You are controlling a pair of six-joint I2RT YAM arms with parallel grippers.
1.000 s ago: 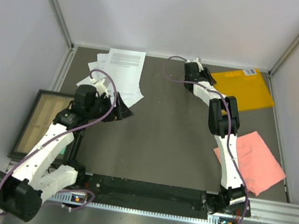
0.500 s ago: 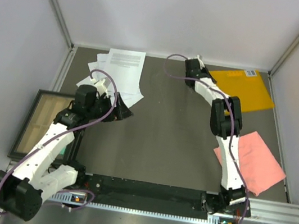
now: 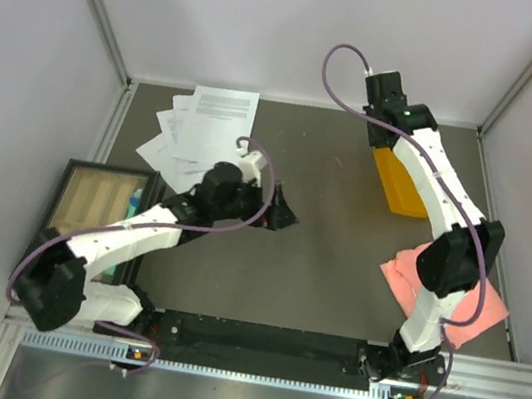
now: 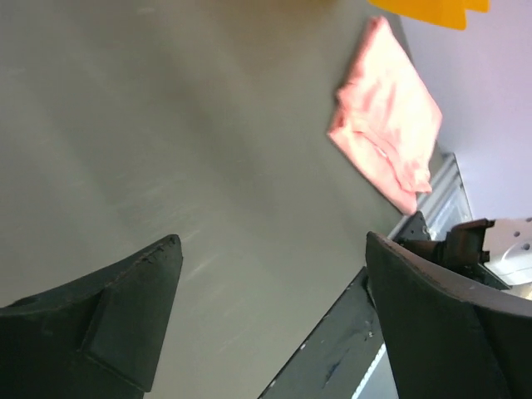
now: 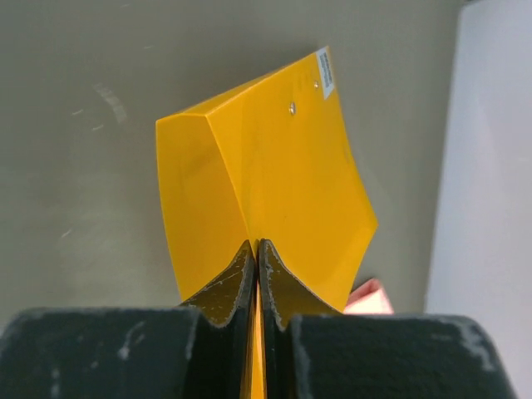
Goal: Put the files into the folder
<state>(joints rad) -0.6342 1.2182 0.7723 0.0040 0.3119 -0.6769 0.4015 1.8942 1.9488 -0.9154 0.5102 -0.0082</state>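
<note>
across the dark table point(image 3: 314, 278), seen from above, you have the files point(image 3: 201, 129) fanned in a loose white pile at upper left, flat on the surface and well apart from the folder point(image 3: 405, 186) at upper right. your right gripper point(image 5: 256, 249) is pinched tight on one edge of the orange-yellow folder, which hangs tilted and bowed beneath it, white label point(image 5: 324, 73) at its far corner. whether the folder's far edge touches the table cannot be told. the pink cloth point(image 3: 481, 310) lies flat at lower right of the frame. your left gripper point(image 3: 279, 212) hovers mid-table, near the pile, jaws spread wide and holding nothing.
</note>
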